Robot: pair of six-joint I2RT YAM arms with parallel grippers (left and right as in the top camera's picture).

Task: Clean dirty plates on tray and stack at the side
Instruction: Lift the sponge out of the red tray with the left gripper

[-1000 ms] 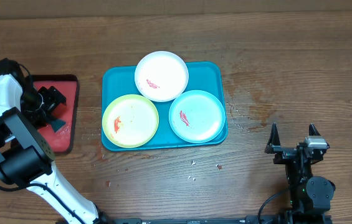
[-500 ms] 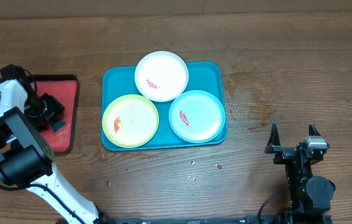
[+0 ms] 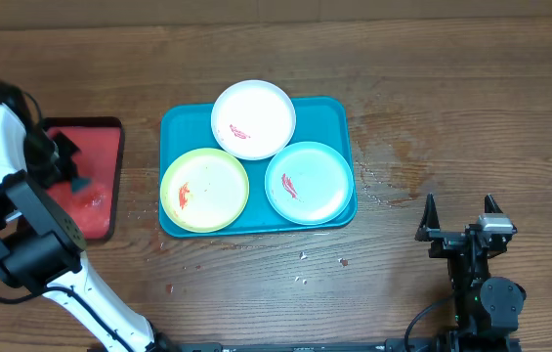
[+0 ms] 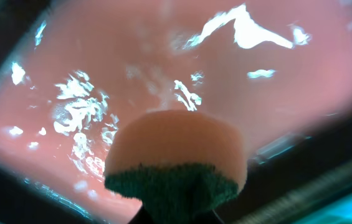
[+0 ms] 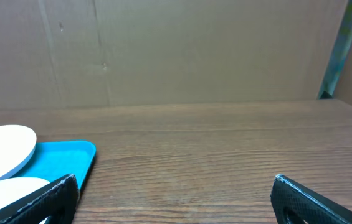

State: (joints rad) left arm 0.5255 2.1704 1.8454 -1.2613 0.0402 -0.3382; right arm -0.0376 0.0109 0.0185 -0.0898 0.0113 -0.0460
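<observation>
Pinching a sponge (image 4: 176,155) by its green scouring side, the left jaws were pressed shut above the red tray (image 3: 100,147); the left wrist view showed that grip, close and blurred. Overhead, the white plate (image 3: 253,119), yellow-green plate (image 3: 204,190) and light blue plate (image 3: 309,183) lay red-smeared on the teal tray (image 3: 339,112). The right jaws stood spread wide over the worktop (image 3: 451,98), well apart from the tray.

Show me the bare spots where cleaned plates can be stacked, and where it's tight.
Widest bare wood lies right of the teal tray, between it and the right hand. Another strip runs along the far edge beyond the white plate. Crowded: the tray itself, filled by plates, and the left side, where the left hand holds a sponge over the red tray.
</observation>
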